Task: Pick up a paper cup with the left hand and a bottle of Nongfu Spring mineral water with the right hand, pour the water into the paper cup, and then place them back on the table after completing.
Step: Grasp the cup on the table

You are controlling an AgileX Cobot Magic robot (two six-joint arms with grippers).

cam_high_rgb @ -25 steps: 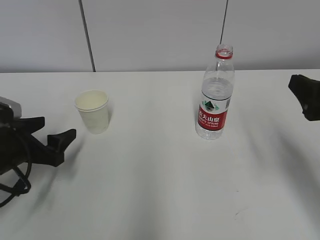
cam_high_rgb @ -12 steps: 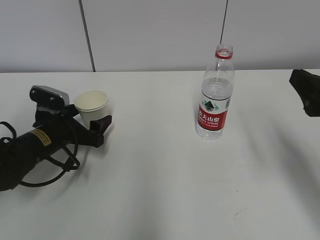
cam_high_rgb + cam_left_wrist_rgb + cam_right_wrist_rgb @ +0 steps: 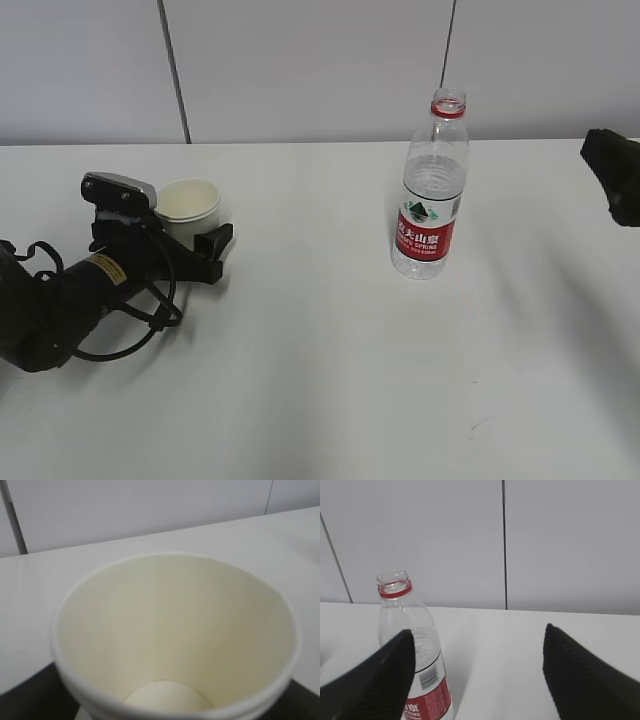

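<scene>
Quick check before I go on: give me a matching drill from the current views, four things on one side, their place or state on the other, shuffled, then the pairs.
Things:
1. paper cup
2. water bottle
3. left gripper
4. right gripper

Places or states:
A. open, apart from the bottle, with nothing between its fingers
B. upright on the table, no cap, red label
C. empty, standing between two black fingers
D. around the cup at the left of the table

Pairs: 1-C, 2-B, 3-D, 4-A
</scene>
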